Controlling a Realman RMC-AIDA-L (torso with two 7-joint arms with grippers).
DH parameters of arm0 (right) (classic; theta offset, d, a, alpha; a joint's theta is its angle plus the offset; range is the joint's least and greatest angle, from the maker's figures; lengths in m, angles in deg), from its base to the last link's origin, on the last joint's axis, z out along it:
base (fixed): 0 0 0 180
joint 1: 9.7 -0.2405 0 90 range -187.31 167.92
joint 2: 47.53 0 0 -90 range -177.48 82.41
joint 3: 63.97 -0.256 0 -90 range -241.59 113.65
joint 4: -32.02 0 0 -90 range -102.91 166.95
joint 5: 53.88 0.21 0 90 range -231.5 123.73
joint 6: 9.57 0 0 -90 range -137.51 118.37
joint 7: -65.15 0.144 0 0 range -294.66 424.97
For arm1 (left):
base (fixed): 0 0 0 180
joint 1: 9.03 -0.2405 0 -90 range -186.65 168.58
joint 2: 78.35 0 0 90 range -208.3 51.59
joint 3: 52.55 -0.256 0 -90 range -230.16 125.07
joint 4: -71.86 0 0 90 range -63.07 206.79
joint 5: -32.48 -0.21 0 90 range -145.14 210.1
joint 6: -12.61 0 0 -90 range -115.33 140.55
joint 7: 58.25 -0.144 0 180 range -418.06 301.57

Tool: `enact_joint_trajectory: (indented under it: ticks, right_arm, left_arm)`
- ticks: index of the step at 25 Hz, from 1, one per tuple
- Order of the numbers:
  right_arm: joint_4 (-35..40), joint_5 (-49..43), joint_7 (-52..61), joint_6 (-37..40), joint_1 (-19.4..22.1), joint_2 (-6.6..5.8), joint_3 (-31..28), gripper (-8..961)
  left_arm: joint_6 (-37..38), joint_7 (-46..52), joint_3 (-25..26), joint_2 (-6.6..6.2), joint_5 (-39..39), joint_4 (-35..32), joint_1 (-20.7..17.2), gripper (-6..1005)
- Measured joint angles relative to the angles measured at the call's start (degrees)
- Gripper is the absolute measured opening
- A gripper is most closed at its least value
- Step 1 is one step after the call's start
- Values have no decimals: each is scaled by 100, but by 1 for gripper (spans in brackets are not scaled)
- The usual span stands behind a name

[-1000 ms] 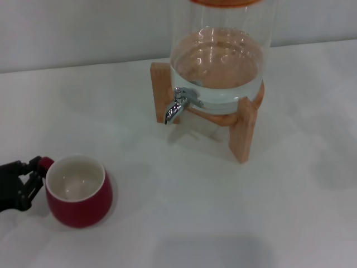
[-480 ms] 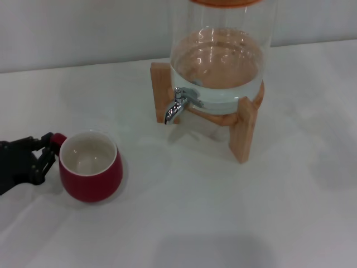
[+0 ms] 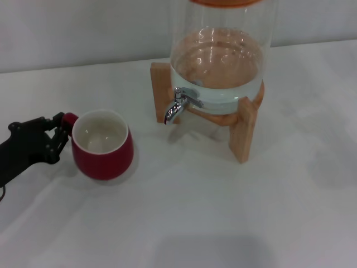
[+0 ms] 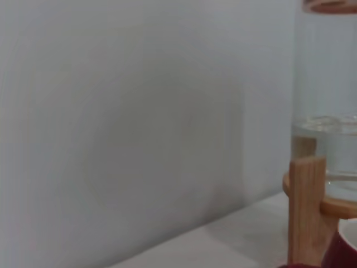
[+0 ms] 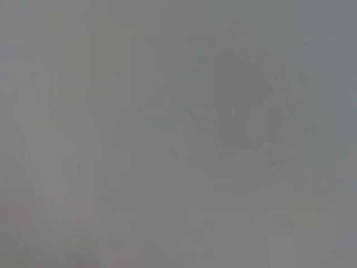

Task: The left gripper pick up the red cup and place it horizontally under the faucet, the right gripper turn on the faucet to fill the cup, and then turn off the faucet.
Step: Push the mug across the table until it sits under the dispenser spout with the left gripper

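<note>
The red cup (image 3: 103,146) is upright, white inside, left of the dispenser and below-left of the faucet (image 3: 177,105). My left gripper (image 3: 62,127) is shut on the cup's small handle and holds the cup from its left side. The chrome faucet points down from the glass dispenser (image 3: 220,50), which holds water. A corner of the cup (image 4: 343,251) shows in the left wrist view beside the wooden stand (image 4: 305,206). My right gripper is not in view; its wrist view shows only blank grey.
The dispenser sits on a wooden stand (image 3: 241,131) on the white table (image 3: 223,218). A pale wall runs along the back. Open table lies between the cup and the stand.
My left gripper has carried the cup up and to the right, toward the faucet, still holding its handle.
</note>
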Motion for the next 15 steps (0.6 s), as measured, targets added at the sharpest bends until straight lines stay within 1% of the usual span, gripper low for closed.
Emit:
enact_joint_trajectory:
  ticks: [15]
  right_arm:
    - [70, 0, -4, -21, 0, 0, 1, 721]
  left_arm:
    - [487, -229, 3, 4, 233, 539, 454, 151]
